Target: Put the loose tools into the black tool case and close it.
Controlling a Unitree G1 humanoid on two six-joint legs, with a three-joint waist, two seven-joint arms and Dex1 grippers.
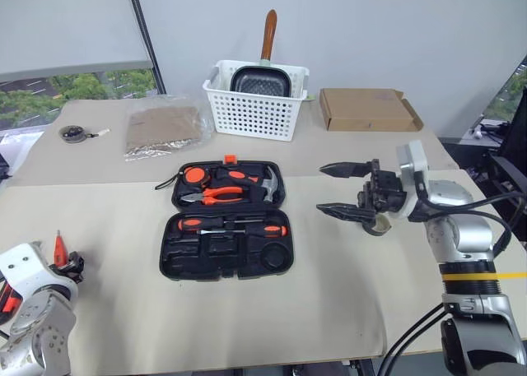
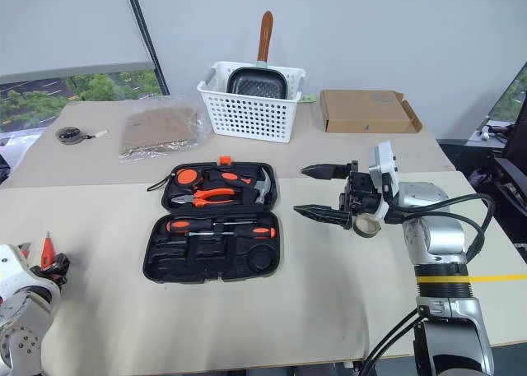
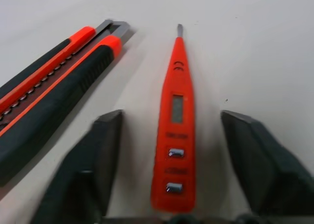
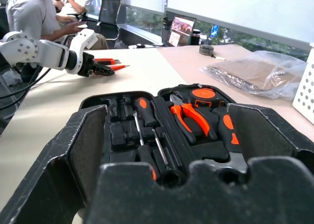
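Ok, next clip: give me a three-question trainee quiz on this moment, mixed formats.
1. True or false: the black tool case lies open on the table.
2. Multiple choice: which tool lies between the fingers of the left gripper? A) hammer B) orange tester screwdriver C) pliers
3. Short answer: what lies right beside the tester in the left wrist view?

Key
1. True; both halves lie flat, with screwdrivers and other tools in the recesses.
2. B; the fingers stand on either side of it, not yet touching.
3. The red-and-black utility knife.
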